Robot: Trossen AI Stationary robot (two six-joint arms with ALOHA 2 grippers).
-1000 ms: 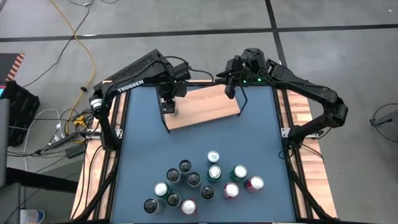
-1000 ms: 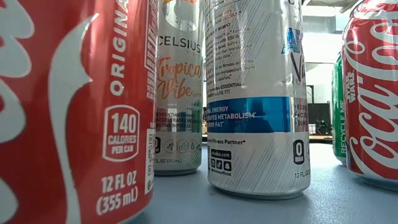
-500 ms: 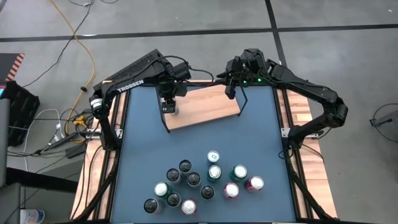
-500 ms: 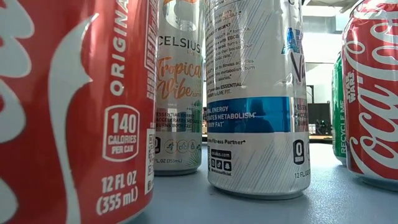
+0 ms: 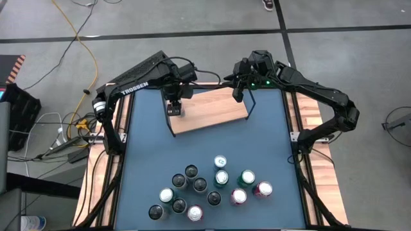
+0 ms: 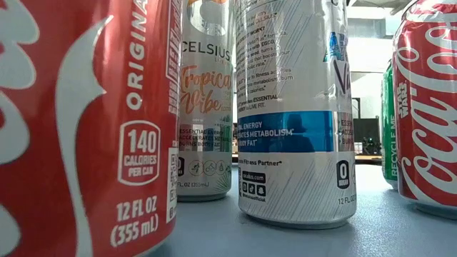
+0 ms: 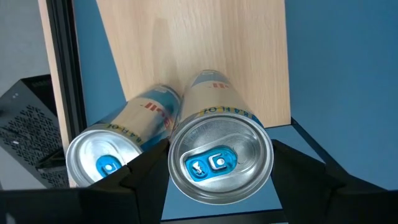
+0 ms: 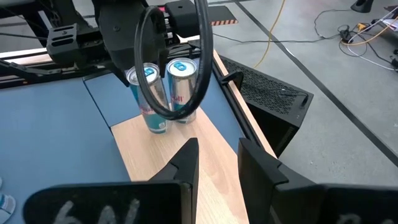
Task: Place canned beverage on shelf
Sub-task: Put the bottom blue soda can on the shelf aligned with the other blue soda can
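Note:
The shelf [image 5: 209,109], a light-wood board in a thin black frame, lies at the table's far middle. Two slim silver cans with blue tabs stand upright on its left end. My left gripper [image 5: 174,107] reaches down from above and is shut on the nearer can [image 7: 221,163]. The other can [image 7: 109,165] stands free right beside it, on its base. The right wrist view shows both cans, the held one [image 8: 149,99] and the free one [image 8: 181,87]. My right gripper [image 5: 239,92] hovers over the shelf's far right corner, fingers [image 8: 219,163] slightly open, nothing between them. My left gripper pinches the nearer can between its two fingers, at the sides just under the top rim [image 7: 176,163]. The fingers come from above and point down. The can stands upright, its base [image 8: 155,124] on the shelf's left end.
Several more cans stand in a cluster [image 5: 209,187] on the blue tabletop [image 5: 148,147] near its front edge; the low view shows them close up, a red can [image 6: 78,128] foremost. A black wire loop [image 8: 202,68] rises between my right gripper and the two cans.

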